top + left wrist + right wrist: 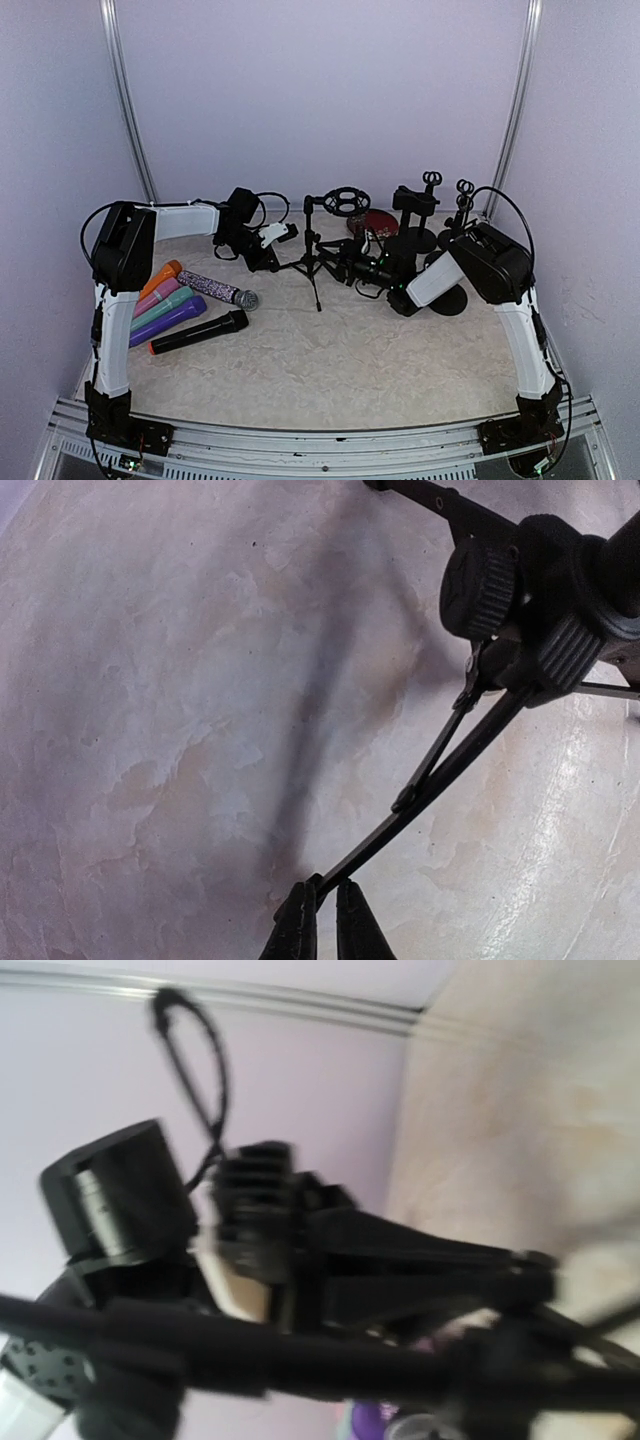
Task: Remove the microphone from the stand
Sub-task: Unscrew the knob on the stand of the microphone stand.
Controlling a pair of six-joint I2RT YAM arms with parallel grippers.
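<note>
Firmly clamped, the left gripper (pixel 322 885) is seen in its wrist view with both fingers (pixel 296 930) pressed together on the lower end of one leg of the stand (pixel 560 630), a black tripod whose knobbed hub is raised above the pale table (pixel 330 360). From above, this stand is placed near the middle of the table, toward the far edge, with a ring mount carried on a short arm at its top.

The right gripper (pixel 368 270) is held just to the right of the tripod. Its wrist view is blurred, with a dark bar crossing the picture close to the camera. Whether the jaws are closed on anything cannot be told. The tripod's post is right at this gripper's fingertips.

Along the left edge, a row of coloured microphones (pixel 165 305) is laid side by side, with a black one (pixel 200 332) nearest the front. Two round-based stands (pixel 415 215) are set near the far right corner.
</note>
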